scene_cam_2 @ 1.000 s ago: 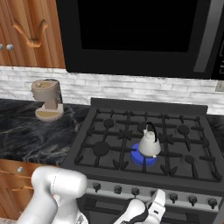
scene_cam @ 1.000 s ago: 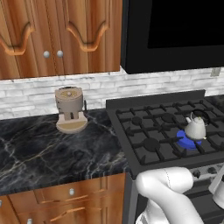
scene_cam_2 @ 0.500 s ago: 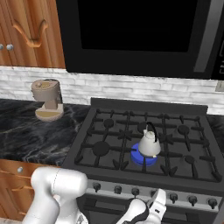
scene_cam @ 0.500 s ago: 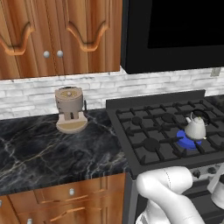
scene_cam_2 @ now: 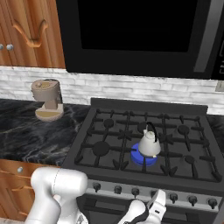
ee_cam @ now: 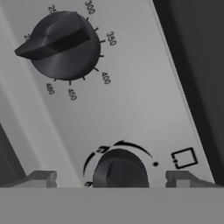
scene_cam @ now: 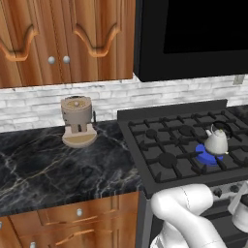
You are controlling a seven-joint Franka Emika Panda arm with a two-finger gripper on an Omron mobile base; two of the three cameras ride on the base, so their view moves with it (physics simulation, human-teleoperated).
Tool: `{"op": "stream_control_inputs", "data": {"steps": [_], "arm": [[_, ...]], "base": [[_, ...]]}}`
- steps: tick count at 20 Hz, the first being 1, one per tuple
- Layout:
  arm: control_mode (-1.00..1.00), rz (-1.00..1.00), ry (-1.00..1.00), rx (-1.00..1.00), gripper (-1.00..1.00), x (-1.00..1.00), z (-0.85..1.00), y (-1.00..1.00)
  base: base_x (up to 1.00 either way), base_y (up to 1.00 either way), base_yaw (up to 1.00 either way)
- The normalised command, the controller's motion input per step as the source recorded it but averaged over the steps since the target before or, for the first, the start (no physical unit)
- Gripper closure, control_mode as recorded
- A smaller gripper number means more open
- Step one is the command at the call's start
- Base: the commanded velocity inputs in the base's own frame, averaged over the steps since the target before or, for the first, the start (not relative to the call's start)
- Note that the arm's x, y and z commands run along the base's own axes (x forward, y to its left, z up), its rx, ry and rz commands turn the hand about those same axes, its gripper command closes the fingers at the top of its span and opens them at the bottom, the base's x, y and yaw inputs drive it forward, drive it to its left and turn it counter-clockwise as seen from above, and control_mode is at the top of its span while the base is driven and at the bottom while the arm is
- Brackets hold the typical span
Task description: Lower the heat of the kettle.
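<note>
One kettle [scene_cam_2: 149, 144], one coffee machine [scene_cam_2: 47, 99], and seemingly seven stove knobs [scene_cam_2: 96, 187].

The kettle [scene_cam_2: 149, 142] stands on the stove [scene_cam_2: 109, 164] near its front edge, the coffee machine [scene_cam_2: 47, 99] on the counter [scene_cam_2: 26, 135] left of it.

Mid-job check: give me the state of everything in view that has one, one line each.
kettle: upright on the front-middle burner.
burner: lit, blue flame under the kettle.
gripper: open, fingertips either side of the lower knob.
lower knob: between the fingertips, not gripped.
oven dial: untouched, above the gripper.
coffee machine: upright on the counter.
cabinet doors: closed.
</note>
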Motion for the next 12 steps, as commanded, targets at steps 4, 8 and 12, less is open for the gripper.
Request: {"op": "stream_control_inputs", "data": {"steps": [4,8,12], "arm": [[-1.00,0.00,0.00,0.00,-1.00,0.16,-0.13,0.00],[-1.00,0.00,0.00,0.00,1.00,0.20,-0.09,0.00],[-1.00,0.00,-0.02,0.00,1.00,0.09,-0.01,0.00]], "base": [[0.00,0.00,0.00],[0.00,0.00,0.00],[0.00,0.00,0.00]]}}
